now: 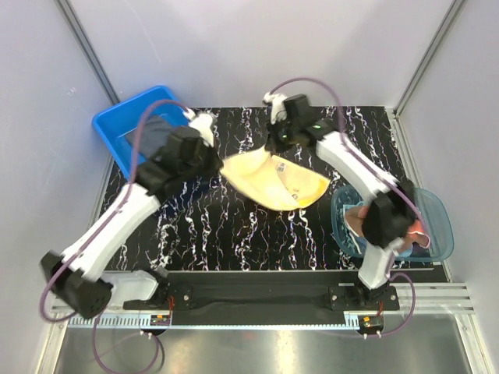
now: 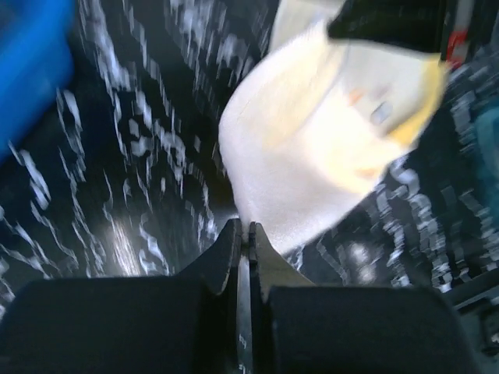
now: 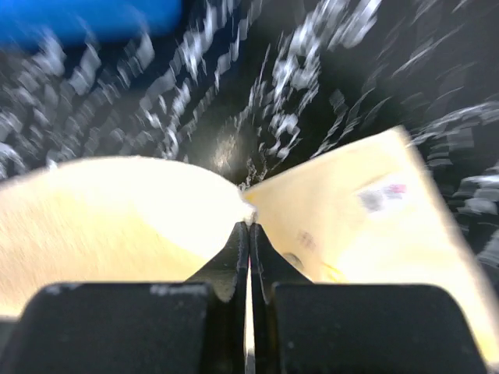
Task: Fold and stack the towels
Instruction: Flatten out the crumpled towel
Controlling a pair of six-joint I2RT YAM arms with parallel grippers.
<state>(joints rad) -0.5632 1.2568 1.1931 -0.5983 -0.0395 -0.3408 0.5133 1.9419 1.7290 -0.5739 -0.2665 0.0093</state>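
A yellow towel (image 1: 273, 183) hangs between both grippers over the middle of the black marbled table (image 1: 234, 234), sagging in the middle. My left gripper (image 1: 221, 162) is shut on its left corner; in the left wrist view (image 2: 243, 227) the yellow towel (image 2: 312, 164) stretches away from the pinch. My right gripper (image 1: 274, 148) is shut on its far corner; in the right wrist view (image 3: 248, 224) the yellow towel (image 3: 117, 218) spreads to both sides, with a small label (image 3: 382, 195). A dark navy-grey towel (image 1: 150, 131) lies in the blue tub. A brown and red-orange towel (image 1: 355, 222) lies in the bowl.
A blue plastic tub (image 1: 121, 117) stands at the far left, on the table's corner. A translucent teal bowl (image 1: 437, 214) sits at the right edge, partly under my right arm. White walls enclose the table on three sides.
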